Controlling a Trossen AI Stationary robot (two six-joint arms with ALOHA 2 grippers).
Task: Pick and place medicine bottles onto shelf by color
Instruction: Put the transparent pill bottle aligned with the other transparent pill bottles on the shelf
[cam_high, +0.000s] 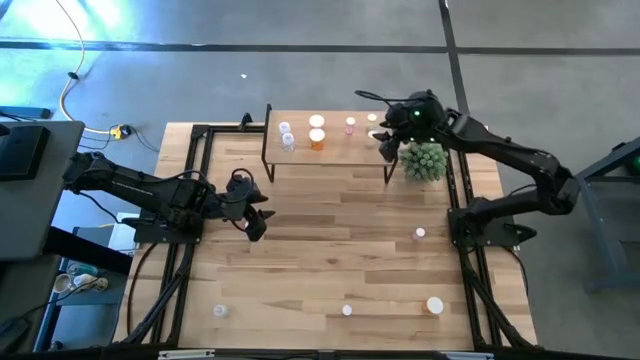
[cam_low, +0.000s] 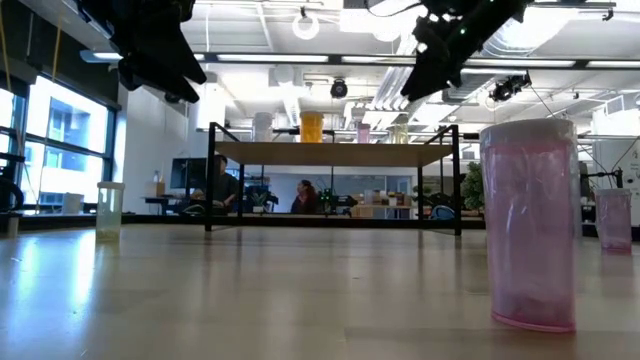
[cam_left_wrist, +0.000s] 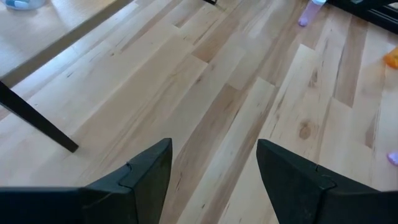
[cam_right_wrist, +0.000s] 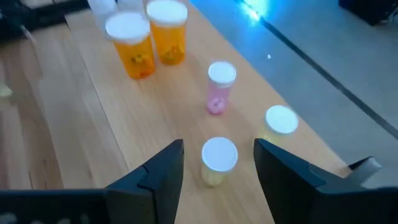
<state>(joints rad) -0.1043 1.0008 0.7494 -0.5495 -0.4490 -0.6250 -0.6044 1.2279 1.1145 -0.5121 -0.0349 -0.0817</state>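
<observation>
The right tool (cam_right_wrist: 214, 171) is hanging over the right end of the shelf (cam_high: 335, 152), with its fingers spread apart and gripping nothing; a pale yellow-green bottle (cam_right_wrist: 218, 160) is standing upright on the board between the two fingers, apart from both, so I judge that this bottle is just being set down here. A second pale bottle (cam_right_wrist: 280, 124) is standing just beside it, nearer the shelf edge, and this pairing is fitting the rule of the task: same colours are being kept together. Further along the board one pink bottle (cam_right_wrist: 219, 88) is standing alone; then two orange bottles (cam_right_wrist: 148, 39) are standing close to each other; at the far left end the clear bottles (cam_high: 286, 134) are making their own group. So the colours are running in an order along the shelf.

The left tool (cam_high: 252, 208) is waiting over the bare worktop (cam_high: 330, 250) near the left side, with its fingers wide and empty. Several bottles are not sorted yet; they are lying spread on the worktop near its front edge and right side, among them one pink bottle (cam_low: 530, 225) very near to the low camera.

No brand, label text or other writing is readable on any bottle.
</observation>
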